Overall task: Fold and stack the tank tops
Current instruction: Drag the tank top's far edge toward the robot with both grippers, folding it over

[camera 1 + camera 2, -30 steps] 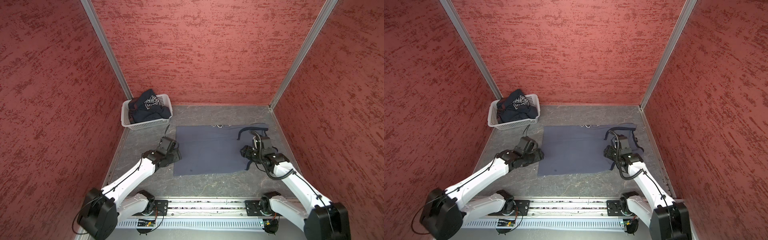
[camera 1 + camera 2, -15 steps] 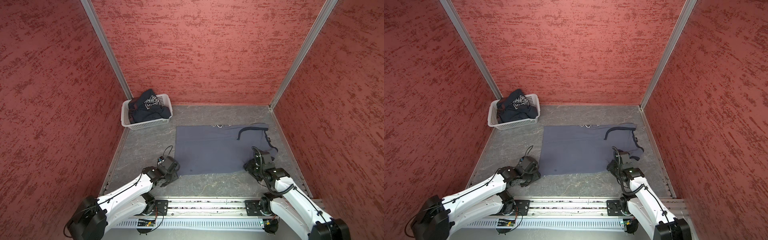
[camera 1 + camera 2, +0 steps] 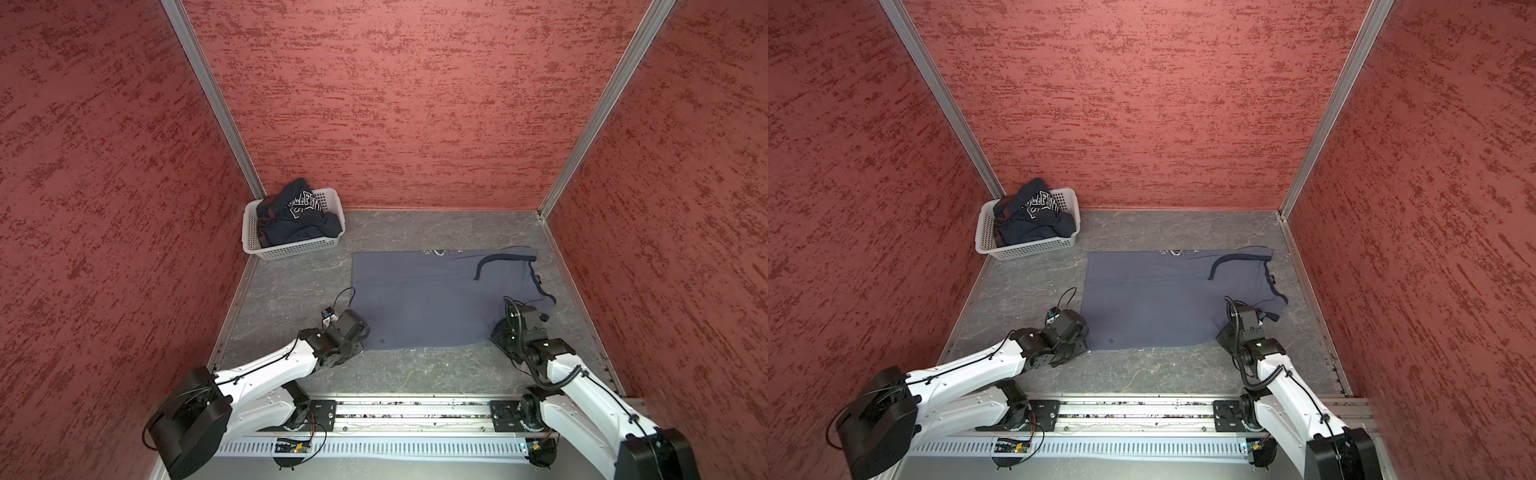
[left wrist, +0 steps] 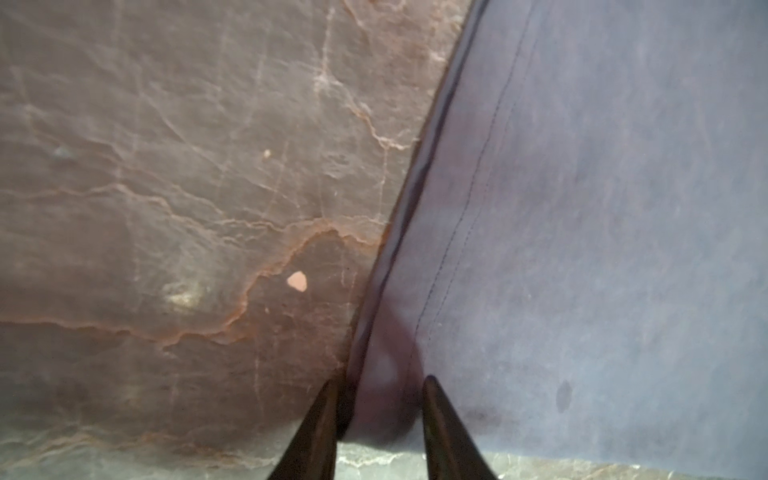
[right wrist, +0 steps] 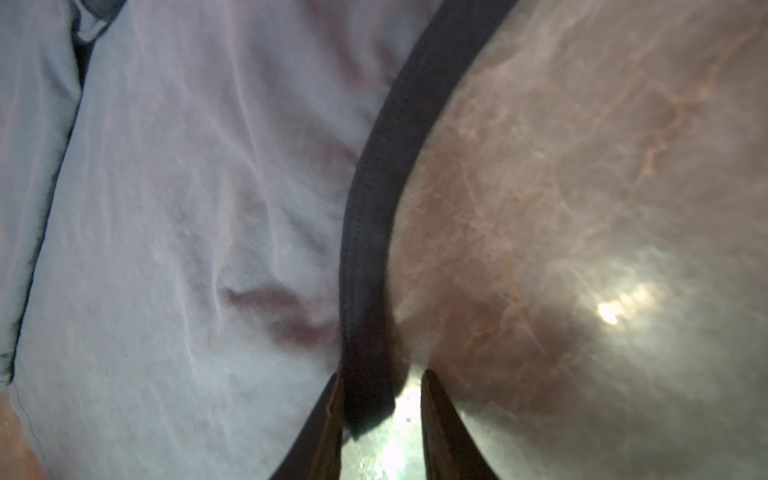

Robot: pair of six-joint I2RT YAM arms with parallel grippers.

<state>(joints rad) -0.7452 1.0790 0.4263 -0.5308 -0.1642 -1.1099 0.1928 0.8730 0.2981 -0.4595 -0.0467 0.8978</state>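
Observation:
The slate grey-blue tank top [image 3: 424, 299] [image 3: 1154, 299] lies spread flat on the table, its navy-trimmed armholes at the right. My left gripper [image 3: 360, 338] [image 4: 381, 380] is down at its near left corner. The narrowed jaws straddle the hem, and a small hump of cloth [image 4: 386, 365] sits between them. My right gripper [image 3: 500, 332] [image 5: 381, 374] is down at the near right corner. Its jaws are also narrow, with the navy trim [image 5: 370, 208] against one finger and bare table showing beside the other. The dark navy tank top [image 3: 297, 216] [image 3: 1034, 216] is crumpled in the basket.
The white perforated basket [image 3: 291, 249] [image 3: 1025, 251] stands in the back left corner. Red textured walls close in three sides. A metal rail [image 3: 415, 415] carrying both arm bases runs along the near edge. Bare grey marbled table [image 3: 291, 291] lies left of the shirt.
Both arms have come back from the shirt's side edges to its near corners and dropped to the table. Both pairs of jaws have narrowed around the cloth edge.

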